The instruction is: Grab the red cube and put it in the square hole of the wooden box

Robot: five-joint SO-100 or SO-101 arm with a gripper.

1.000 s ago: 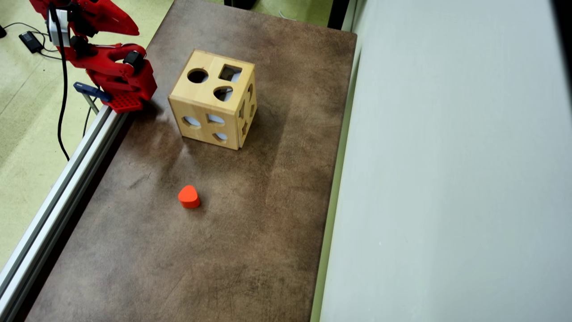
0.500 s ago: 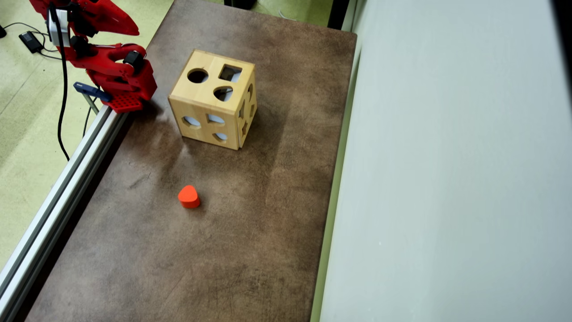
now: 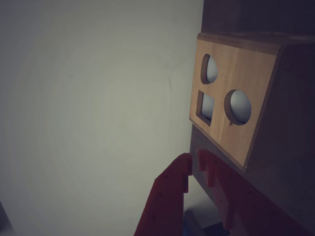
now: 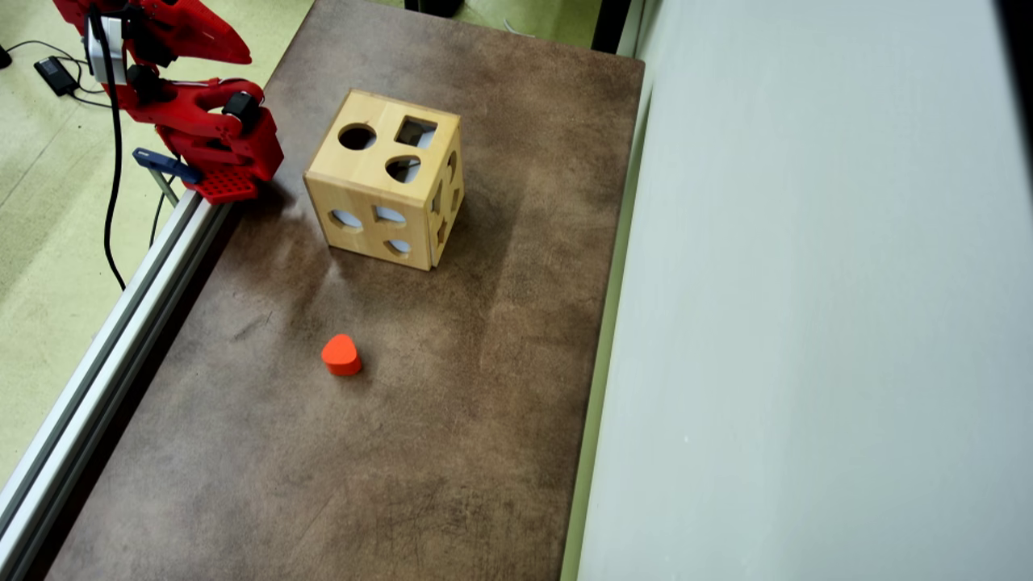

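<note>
Wooden box (image 3: 231, 98) just beyond the empty, nearly closed end effector (image 3: 194, 162)

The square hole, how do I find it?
Look at the wooden box on the brown table. Its top face has three holes, and the square hole sits at the far right corner in the overhead view. Only it has straight sides and corners.

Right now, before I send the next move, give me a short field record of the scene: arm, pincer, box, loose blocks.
arm: folded back at the table's upper-left corner in the overhead view, away from the box
pincer: nearly shut, nothing between the tips, wrist view
wooden box: standing on the brown table, near the arm
square hole: on the top face, beside a round hole
red cube: not visible in either view
orange rounded-triangle block: alone on the table, apart from the box
</note>
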